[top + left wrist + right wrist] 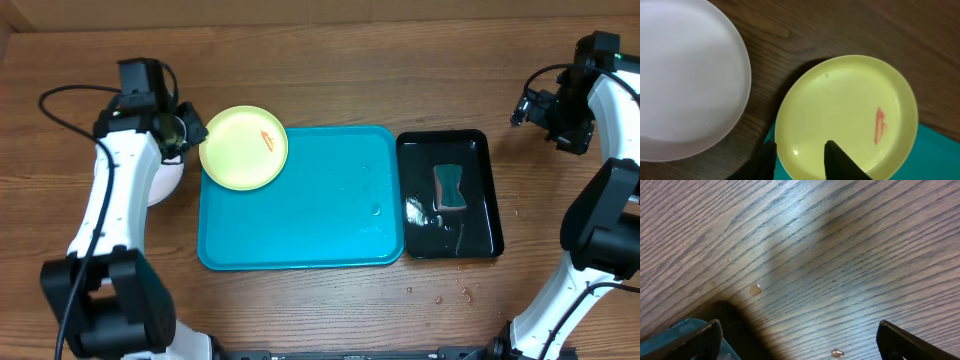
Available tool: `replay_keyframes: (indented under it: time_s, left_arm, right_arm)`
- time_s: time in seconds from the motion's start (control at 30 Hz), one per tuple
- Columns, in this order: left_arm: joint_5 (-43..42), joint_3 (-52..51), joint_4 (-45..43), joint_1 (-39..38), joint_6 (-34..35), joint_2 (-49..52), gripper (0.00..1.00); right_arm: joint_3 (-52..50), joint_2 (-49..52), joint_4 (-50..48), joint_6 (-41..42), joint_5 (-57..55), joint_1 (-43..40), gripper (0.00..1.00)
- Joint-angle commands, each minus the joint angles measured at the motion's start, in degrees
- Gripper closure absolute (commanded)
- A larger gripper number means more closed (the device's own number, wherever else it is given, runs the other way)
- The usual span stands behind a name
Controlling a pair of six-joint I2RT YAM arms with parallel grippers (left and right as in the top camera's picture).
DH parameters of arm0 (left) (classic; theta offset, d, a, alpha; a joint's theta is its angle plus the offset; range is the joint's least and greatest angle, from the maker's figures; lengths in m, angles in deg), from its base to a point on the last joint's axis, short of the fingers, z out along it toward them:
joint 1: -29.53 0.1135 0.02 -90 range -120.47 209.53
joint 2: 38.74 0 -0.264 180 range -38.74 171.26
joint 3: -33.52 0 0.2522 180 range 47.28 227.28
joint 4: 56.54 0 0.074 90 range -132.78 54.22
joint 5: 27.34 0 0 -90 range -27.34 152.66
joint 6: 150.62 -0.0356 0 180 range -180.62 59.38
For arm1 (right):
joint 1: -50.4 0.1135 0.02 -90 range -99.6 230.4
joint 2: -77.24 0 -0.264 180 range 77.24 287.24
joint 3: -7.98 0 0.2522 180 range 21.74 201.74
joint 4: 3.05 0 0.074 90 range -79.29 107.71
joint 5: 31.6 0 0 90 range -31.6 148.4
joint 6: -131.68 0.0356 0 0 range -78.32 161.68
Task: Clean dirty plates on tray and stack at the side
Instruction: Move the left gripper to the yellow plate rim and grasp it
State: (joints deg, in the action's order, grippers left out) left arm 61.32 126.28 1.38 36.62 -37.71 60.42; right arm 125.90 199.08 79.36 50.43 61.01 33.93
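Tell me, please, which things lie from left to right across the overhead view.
Round white plastic plate → round pale yellow-green plastic plate → large bright cyan-blue rectangular plastic tray → narrower glossy black rectangular tray.

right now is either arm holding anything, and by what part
Right gripper holds nothing. Left gripper has its jaws above the rim of the yellow-green plate and holds nothing.

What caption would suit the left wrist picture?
Left hand above the rim of the smeared yellow plate, white plate alongside.
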Motion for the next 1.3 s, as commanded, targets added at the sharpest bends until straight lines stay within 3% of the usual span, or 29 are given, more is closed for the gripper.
replay_keyframes:
  time_s: [0.0, 0.4, 0.63, 0.97, 1.27]
  left_arm:
    - [2.2, -1.0, -0.3, 0.0, -2.4, 4.0, 0.65]
    - [2.4, -1.0, -5.5, 0.0, -4.5, 13.3, 0.62]
    - [2.3, -1.0, -5.6, 0.0, -4.6, 14.4, 0.77]
    - [1.8, -1.0, -4.3, 0.0, -4.6, 14.4, 0.80]
    - [-1.0, -1.0, -2.8, 0.0, -4.6, 14.4, 0.92]
  right_arm:
    - [0.8, -2.0, -0.1, 0.1, 0.0, 0.0, 0.00]
    - [0.8, -2.0, -0.1, 0.1, 0.0, 0.0, 0.00]
    - [0.8, -2.0, -0.1, 0.1, 0.0, 0.0, 0.00]
    - [0.8, -2.0, -0.1, 0.1, 0.0, 0.0, 0.00]
    - [0.8, -2.0, -0.1, 0.1, 0.0, 0.0, 0.00]
